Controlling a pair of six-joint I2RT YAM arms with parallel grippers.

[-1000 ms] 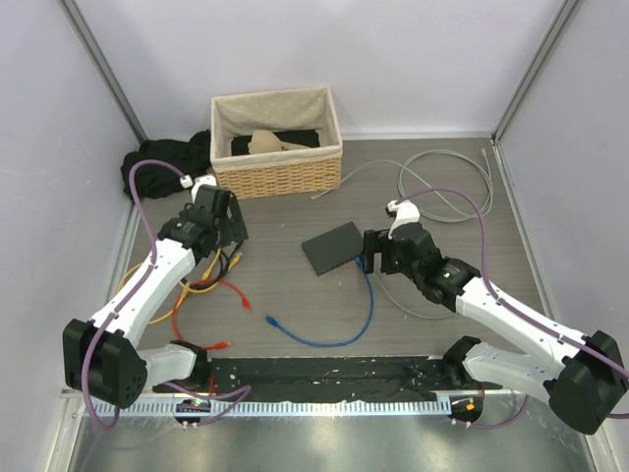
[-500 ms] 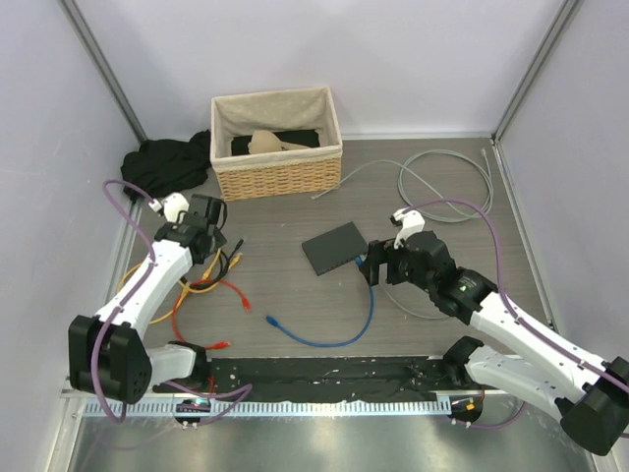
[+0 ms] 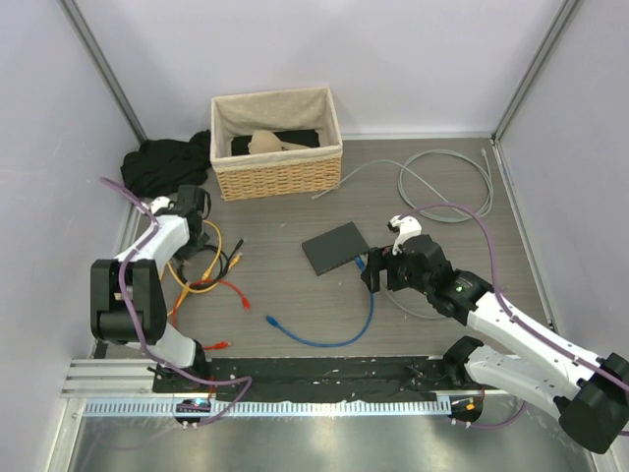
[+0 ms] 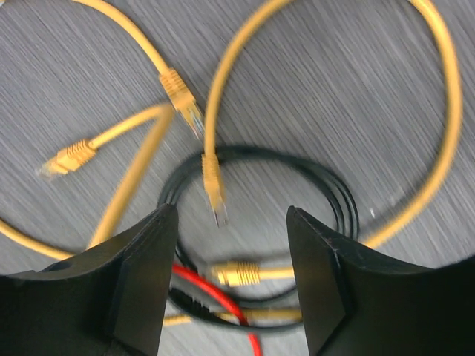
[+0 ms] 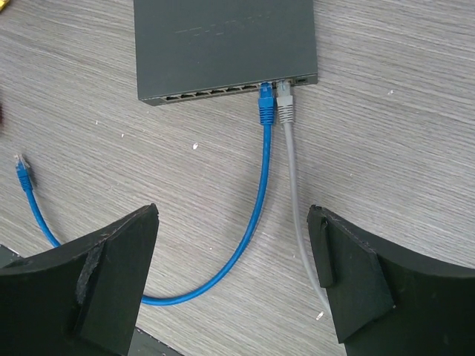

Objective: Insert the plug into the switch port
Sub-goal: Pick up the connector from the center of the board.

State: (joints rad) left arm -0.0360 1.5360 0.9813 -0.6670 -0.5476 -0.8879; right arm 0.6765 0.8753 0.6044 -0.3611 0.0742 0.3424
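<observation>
Blue plug (image 5: 266, 104) looks pushed into the switch (image 5: 223, 37) on its near edge, straight ahead of the right gripper (image 5: 231, 216), which is wide open and holds nothing, while the left gripper (image 4: 230, 215), also wide and empty, is far off over yellow cables (image 4: 178, 89).

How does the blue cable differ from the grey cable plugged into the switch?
The blue cable is bright blue; the grey cable is pale grey. The blue cable sweeps in a curve to a loose plug; the grey cable runs nearly straight out of view. Both sit in neighbouring ports of the switch.
</observation>
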